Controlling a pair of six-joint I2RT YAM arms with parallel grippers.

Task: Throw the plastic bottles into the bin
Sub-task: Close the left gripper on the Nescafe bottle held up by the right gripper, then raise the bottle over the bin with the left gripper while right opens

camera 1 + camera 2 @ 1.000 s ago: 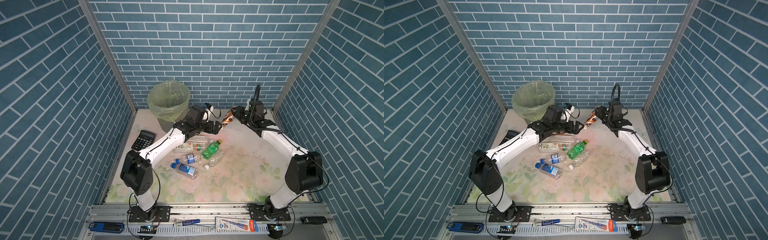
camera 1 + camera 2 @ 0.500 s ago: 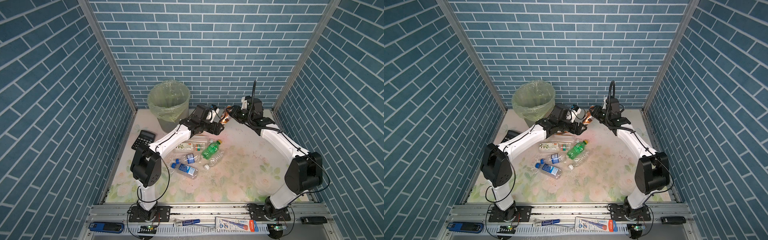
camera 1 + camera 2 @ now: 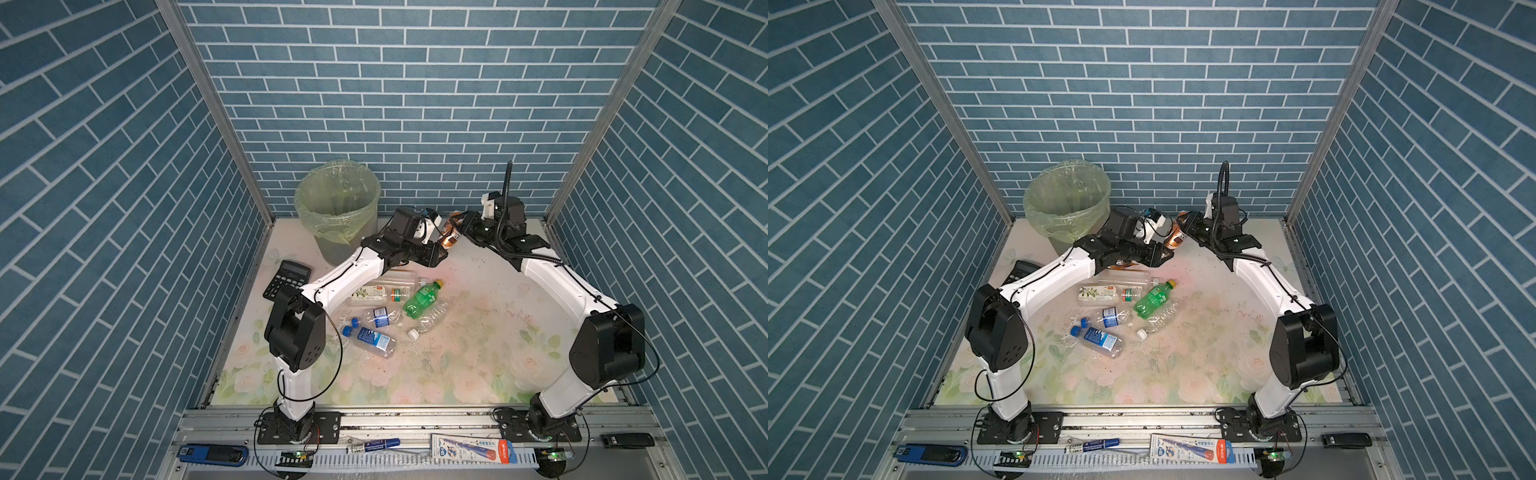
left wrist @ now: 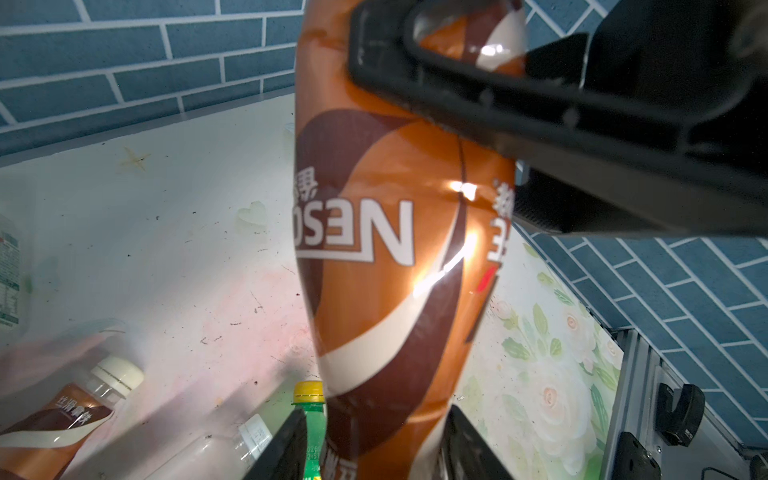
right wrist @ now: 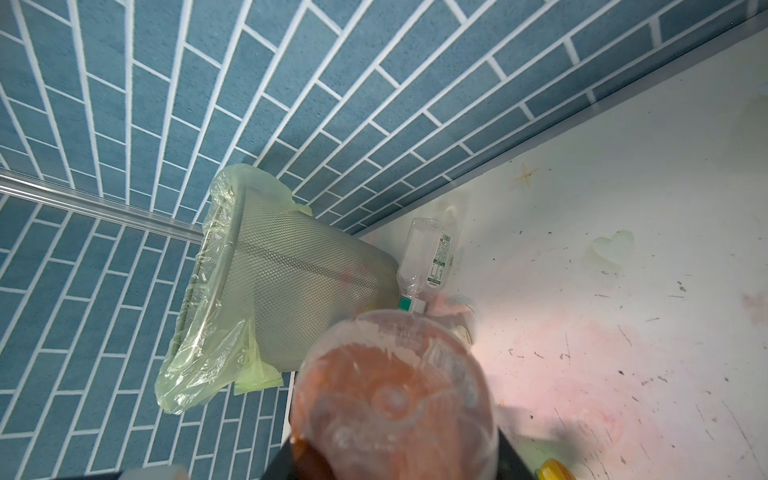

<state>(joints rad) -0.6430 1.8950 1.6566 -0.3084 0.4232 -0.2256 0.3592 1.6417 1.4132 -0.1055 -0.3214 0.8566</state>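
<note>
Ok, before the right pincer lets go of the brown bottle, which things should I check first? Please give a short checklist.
1. Right pincer grips the brown Nescafé bottle: ok.
2. Left pincer placed around the bottle's other end: ok.
3. Left pincer's grip is firm: cannot tell; a small gap shows beside one finger in the left wrist view.
4. Bottle lifted off the table: ok.
5. Bin upright, mouth open, beside the left arm: ok.
</note>
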